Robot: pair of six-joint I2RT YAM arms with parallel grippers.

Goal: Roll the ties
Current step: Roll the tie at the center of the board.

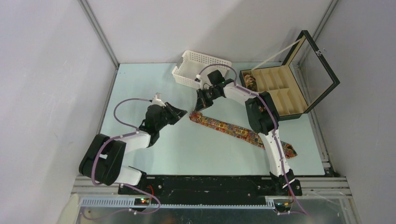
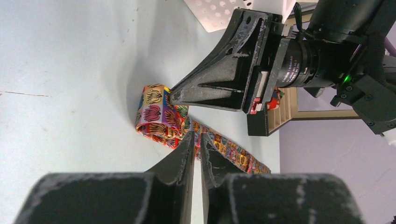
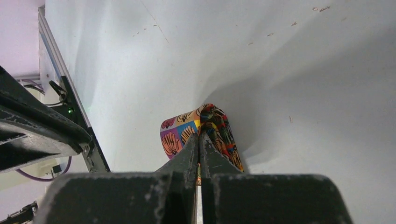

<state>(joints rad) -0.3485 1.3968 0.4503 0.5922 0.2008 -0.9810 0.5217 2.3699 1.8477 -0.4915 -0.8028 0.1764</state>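
Patterned tie (image 1: 229, 128), one end folded over.
The right claw (image 3: 199, 136), pressed together, pinches the fold at its tips; the left claw (image 2: 197, 137), barely parted, sits just beside it. If that thin pinch slips, the fold would likely spring flat.

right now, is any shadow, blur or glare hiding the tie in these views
top external: even light, sharp, tie clear except where the right arm crosses it; left wrist: own fingers soft-focus, shadow beside the folded end; right wrist: broad soft shadow on the table, tie readable
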